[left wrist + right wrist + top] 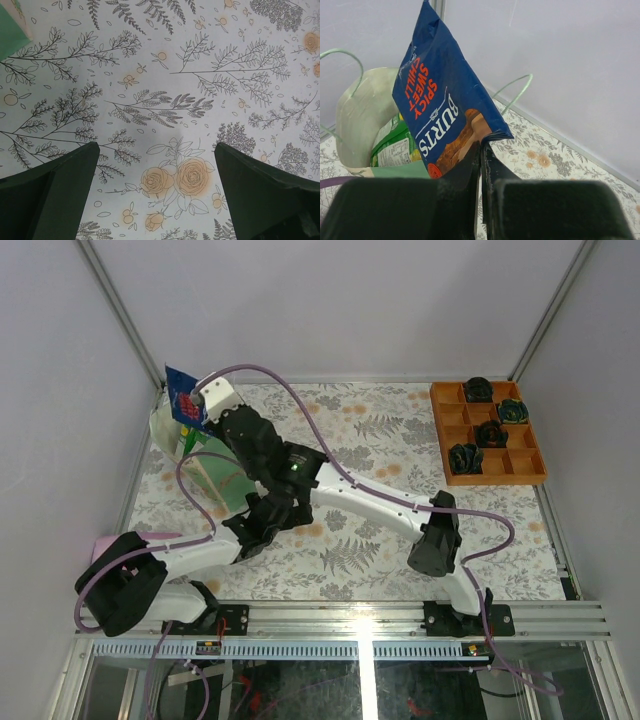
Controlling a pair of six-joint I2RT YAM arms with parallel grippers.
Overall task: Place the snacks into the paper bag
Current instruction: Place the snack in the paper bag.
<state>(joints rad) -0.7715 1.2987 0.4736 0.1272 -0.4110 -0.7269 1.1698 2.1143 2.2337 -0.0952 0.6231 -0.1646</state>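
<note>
top view, right pincer (197, 400): stretched way across to the far left corner, clamped on the crisp bag

top view, crisp bag (183, 392): blue, held up over the far side of the paper bag's mouth, close to the wall

top view, paper bag (215, 475): upright at the far left of the worktop (380, 540), mint-green side facing us, top open

top view, left pincer (265, 522): low over the floral worktop, just beside the paper bag's near-right side and tucked under the right arm; can't make out its fingers from up here

top view, tray (487, 435): orange, far right corner, four dark round things (490, 432) in its compartments, well apart from the paper bag

top view, pink item (103, 540): bit of it peeking out at the left edge next to the left arm

left wrist, left pincer (156, 185): spread wide, both dark fingers (55, 195) at the bottom corners, just flowery worktop (165, 100) between them

left wrist, paper bag (10, 32): only a green corner at top left, apart from the fingers

right wrist, right pincer (481, 150): fingers pressed tight together, pinching the bottom edge of the crisp bag

right wrist, crisp bag (440, 100): sticking up and tilted, "BURTS" and "SPICY SWEET" readable on the front

right wrist, paper bag (357, 115): behind and lower left of the crisp bag, mouth open, cream inside showing, thin green handles (520, 85) arching up on each side

right wrist, green packet (395, 145): already down inside the paper bag

right wrist, touching or not: can't tell if the crisp bag touches the paper bag
</note>
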